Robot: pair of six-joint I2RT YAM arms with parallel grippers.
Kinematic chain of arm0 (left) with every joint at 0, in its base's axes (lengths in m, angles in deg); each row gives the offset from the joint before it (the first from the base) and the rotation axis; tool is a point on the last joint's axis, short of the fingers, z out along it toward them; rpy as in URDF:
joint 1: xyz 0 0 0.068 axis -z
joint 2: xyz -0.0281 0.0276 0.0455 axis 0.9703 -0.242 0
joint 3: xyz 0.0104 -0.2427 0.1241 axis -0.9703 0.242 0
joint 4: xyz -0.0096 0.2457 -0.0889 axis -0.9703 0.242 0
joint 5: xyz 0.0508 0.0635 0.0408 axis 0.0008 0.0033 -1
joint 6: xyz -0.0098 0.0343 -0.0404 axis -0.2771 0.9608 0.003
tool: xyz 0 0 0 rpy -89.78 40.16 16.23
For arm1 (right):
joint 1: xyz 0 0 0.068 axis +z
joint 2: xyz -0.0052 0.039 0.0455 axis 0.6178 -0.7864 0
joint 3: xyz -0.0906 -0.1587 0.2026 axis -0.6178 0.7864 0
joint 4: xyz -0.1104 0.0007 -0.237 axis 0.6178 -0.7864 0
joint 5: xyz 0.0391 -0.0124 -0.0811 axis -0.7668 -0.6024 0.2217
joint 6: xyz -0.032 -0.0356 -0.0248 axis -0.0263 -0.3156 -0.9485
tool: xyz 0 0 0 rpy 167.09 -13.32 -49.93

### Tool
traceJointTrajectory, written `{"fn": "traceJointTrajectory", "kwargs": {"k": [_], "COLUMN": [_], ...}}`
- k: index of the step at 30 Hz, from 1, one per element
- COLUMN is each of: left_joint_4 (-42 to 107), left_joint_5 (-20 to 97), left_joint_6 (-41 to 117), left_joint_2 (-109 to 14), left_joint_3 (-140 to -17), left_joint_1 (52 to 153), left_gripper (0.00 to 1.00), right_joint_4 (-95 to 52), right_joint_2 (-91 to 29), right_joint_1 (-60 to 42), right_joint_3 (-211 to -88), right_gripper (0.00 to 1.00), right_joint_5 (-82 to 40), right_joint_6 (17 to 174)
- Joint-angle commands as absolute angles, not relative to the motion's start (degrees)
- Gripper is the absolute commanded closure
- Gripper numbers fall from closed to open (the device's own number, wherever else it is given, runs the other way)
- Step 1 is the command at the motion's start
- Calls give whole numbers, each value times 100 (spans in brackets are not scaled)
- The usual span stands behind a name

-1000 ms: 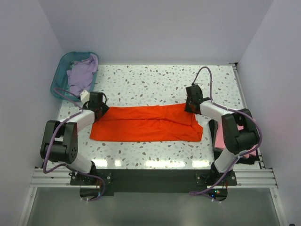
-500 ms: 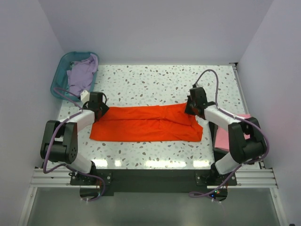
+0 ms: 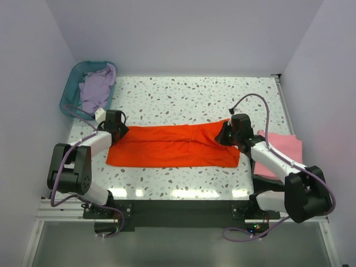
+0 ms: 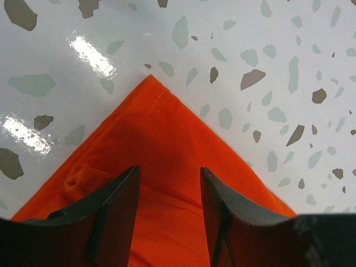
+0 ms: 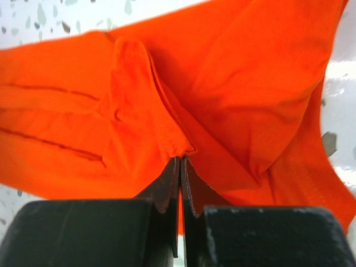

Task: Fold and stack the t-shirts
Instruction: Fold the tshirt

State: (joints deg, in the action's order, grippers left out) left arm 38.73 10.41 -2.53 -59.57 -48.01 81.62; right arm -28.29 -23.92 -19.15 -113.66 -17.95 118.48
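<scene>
You are partway through, by the look of it: the orange-red t-shirt [image 3: 172, 147] lies as a long, narrow band across the middle of the table [image 3: 183, 94], seemingly folded lengthwise but not yet crosswise. The pink t-shirt [image 3: 281, 150] rests flat at the table's right edge, partly hidden by the right arm, and is probably the start of your stack. The lavender t-shirt [image 3: 97, 89] sits bunched in the teal basket [image 3: 69, 94] at the far-left corner, untouched. So what likely remains is finishing the orange-red one, stacking it, then doing the lavender one. Your right gripper [image 5: 181, 161] has its jaws pressed together on a pinch of hemmed cloth inside the band's right end. Your left gripper [image 4: 168, 175] stands well open over the far-left corner, the pointed tip of cloth running out between its fingers [image 4: 119, 197], with nothing gripped yet.
</scene>
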Motion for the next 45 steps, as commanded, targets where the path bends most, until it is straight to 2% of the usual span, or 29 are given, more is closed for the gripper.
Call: {"fn": "traceJointTrajectory", "kwargs": {"k": [1,11,21,26,28,29,32,35,37,45], "left_joint_4": [3792,3819,3836,3854,3871,3880,3880,3889,3906,3977], "left_joint_5": [1058,1075,1084,1093,1093,1102,1137,1137,1163,1216], "left_joint_6": [-202,-229,-237,-237,-211,-202,-176,-150,-132,-44], "left_joint_2": [-5747,-5686,-5651,-5633,-5625,-5616,-5572,-5537,-5536,-5651], "left_joint_3": [-4765,-4739,-4730,-4713,-4712,-4712,-4712,-4721,-4748,-4923], "left_joint_1": [8118,8118,8118,8109,8101,8092,8065,8048,8048,8039], "left_gripper": [48,48,48,48,48,48,48,47,47,47], "right_joint_4": [-2774,-2985,-3319,-3381,-3486,-3521,-3487,-3075,-2619,-1694], "right_joint_2": [-1950,-1070,-420,-350,-262,-139,-225,-699,-1419,-3634], "right_joint_1": [-1803,-1768,-1776,-1776,-1768,-1776,-1776,-1768,-1767,-1627], "right_joint_3": [-11086,-9943,-9600,-9599,-9678,-9792,-10151,-10582,-10776,-11927], "right_gripper": [100,100,100,87,75,62,45,42,40,42], "right_joint_5": [-2114,-2396,-2264,-2229,-2220,-2168,-1992,-2026,-1974,-1588], "right_joint_6": [11948,12229,12264,12264,12264,12256,12186,12124,12115,12167]}}
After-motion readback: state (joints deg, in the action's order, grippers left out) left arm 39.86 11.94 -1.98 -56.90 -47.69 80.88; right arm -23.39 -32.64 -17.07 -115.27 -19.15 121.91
